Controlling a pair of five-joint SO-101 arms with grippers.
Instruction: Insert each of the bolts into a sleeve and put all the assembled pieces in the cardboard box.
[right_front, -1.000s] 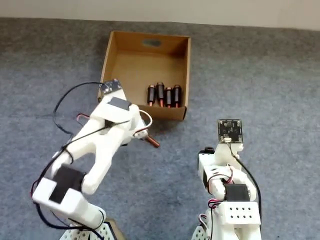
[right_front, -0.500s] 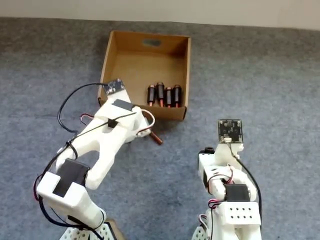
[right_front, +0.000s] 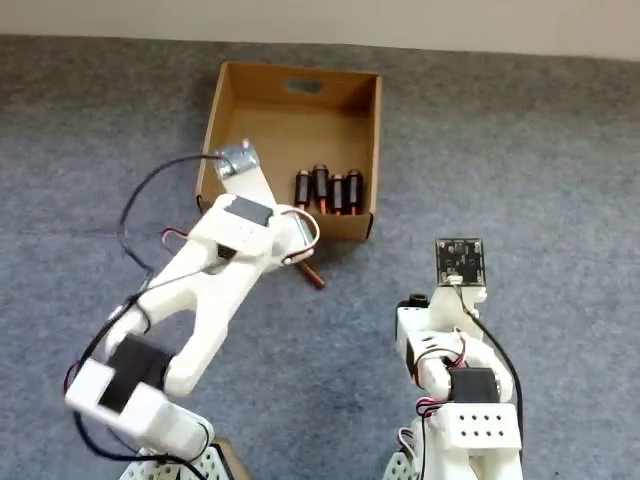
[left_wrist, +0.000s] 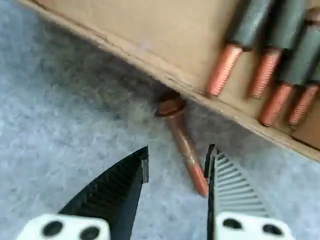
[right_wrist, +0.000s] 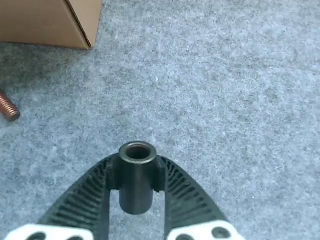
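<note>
Grey carpeted table top (right_front: 560, 150) was the base. The open brown cardboard box (right_front: 270, 125) is the reference for everything below. The white left arm (right_front: 215, 275) reached to the box's near wall. The white right arm (right_front: 455, 345) sat well apart from the box, off its near corner. Four assembled pieces, dark sleeves with copper bolts through them (right_front: 329, 190), lay side by side inside the box against the near wall, so one pair looked left to do. The dark cylindrical sleeve (right_wrist: 136, 195) stood upright off the box's near corner, bore open at the top, with the right gripper (right_wrist: 135, 172) clamped on its mid-body. The loose copper-coloured hex-head bolt (left_wrist: 184, 145) lay flat on the carpet just outside the near wall. Its head was at the wall's foot (contact unclear) and its shank pointed away from the box. The left gripper (left_wrist: 177, 157) was spread wide around the shank's far end, with one finger close beside it, gripping nothing. My read: the bolt is rigid, light, round and free to roll, though its threads and the ribbed pads should help grip. Pinch across the shank near the head and keep the tip end free for the bore. The sleeve looked smooth and stiff and could twist in the jaws under side load, so alignment matters.
</note>
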